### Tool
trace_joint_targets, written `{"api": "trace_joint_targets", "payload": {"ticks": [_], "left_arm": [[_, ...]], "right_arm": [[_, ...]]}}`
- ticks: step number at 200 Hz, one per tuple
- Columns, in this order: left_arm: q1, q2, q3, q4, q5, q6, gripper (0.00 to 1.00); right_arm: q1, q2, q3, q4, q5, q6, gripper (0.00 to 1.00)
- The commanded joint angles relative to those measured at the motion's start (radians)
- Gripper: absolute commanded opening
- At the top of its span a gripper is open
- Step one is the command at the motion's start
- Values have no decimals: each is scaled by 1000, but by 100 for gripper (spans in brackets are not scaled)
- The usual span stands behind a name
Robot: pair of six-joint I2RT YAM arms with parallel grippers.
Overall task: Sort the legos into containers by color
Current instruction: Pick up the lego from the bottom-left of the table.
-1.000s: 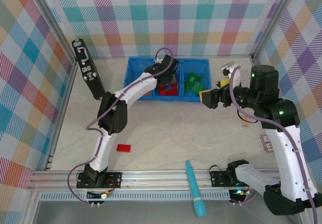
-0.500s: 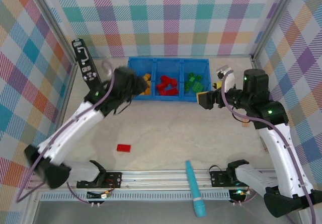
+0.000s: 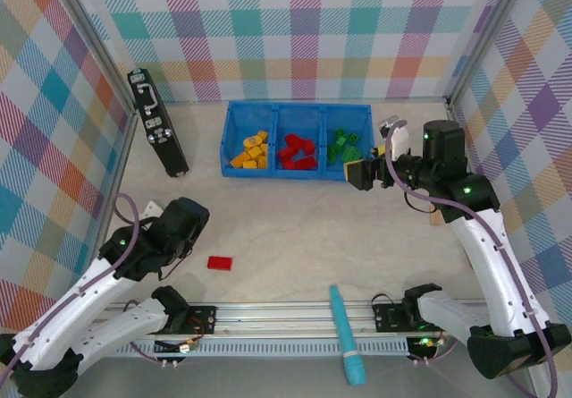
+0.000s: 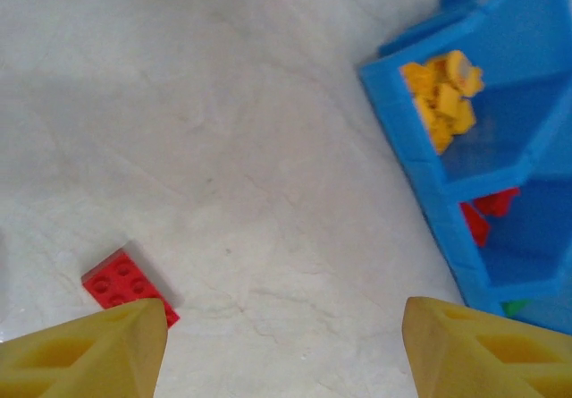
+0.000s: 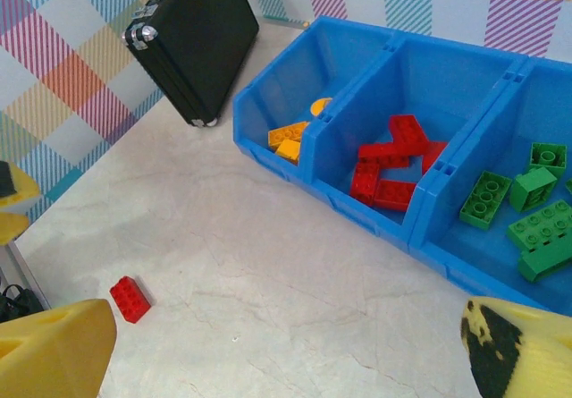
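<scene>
Red lego [image 4: 125, 284] lies unsorted on the table; my left gripper [image 4: 284, 328], jaws apart and empty, must next descend upon it.

The left arm [image 3: 89, 282] and the right arm [image 3: 490, 246] are built alike: smooth white link shells between bulky black joint housings, some showing a small green light. A thin purple-grey cable [image 3: 117, 206] loops along each arm (slack at the joints). Black base blocks [image 3: 407, 313] anchor them. The left tool [image 4: 284, 326] and the right tool [image 5: 286, 344] have chunky yellow fingers [image 5: 54, 353], one of the right tool's smudged black
</scene>
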Motion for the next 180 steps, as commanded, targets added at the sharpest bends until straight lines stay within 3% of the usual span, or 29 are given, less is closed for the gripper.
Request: {"api": "trace_joint_targets", "payload": {"ticks": [1,47,88,180], "left_arm": [[-13,17,-75,-28,53,-107,71],[-20,63,-186,35,133,-152,73],[-27,147,-276,197,230,-186,74],[-27,302,-360,371,296,-230,76]], "right_arm": [[3,-20,-16,23,4,5,99],[3,-27,-37,23,35,-9,99],[3,1,-38,35,36,-4,99],[3,35,-44,37,57,-20,99]]}}
